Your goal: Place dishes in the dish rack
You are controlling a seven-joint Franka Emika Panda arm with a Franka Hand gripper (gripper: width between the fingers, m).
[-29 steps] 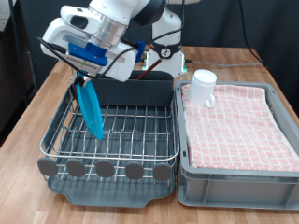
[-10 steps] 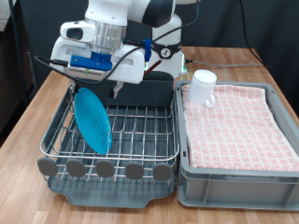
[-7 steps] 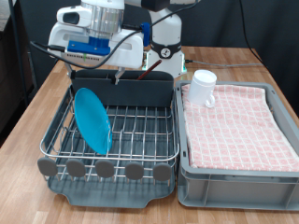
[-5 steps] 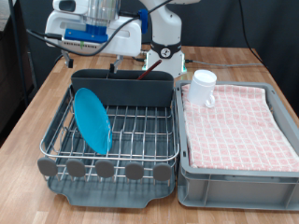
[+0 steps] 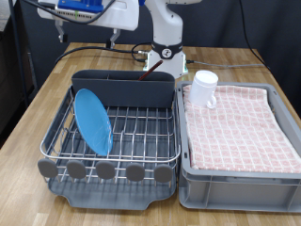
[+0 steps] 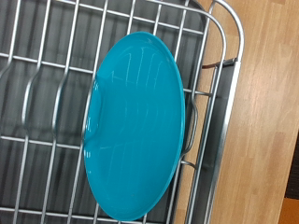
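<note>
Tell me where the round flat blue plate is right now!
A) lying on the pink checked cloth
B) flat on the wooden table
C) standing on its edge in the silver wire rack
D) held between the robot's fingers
C: the round flat blue plate stands on edge between the wires of the silver wire rack, with nothing gripping it.

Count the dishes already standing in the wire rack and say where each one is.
1. The blue plate stands on edge in the dish rack, toward the exterior view's left. The white mug is outside it, on the pink checked cloth. A brown spoon handle sticks up out of the caddy.
</note>
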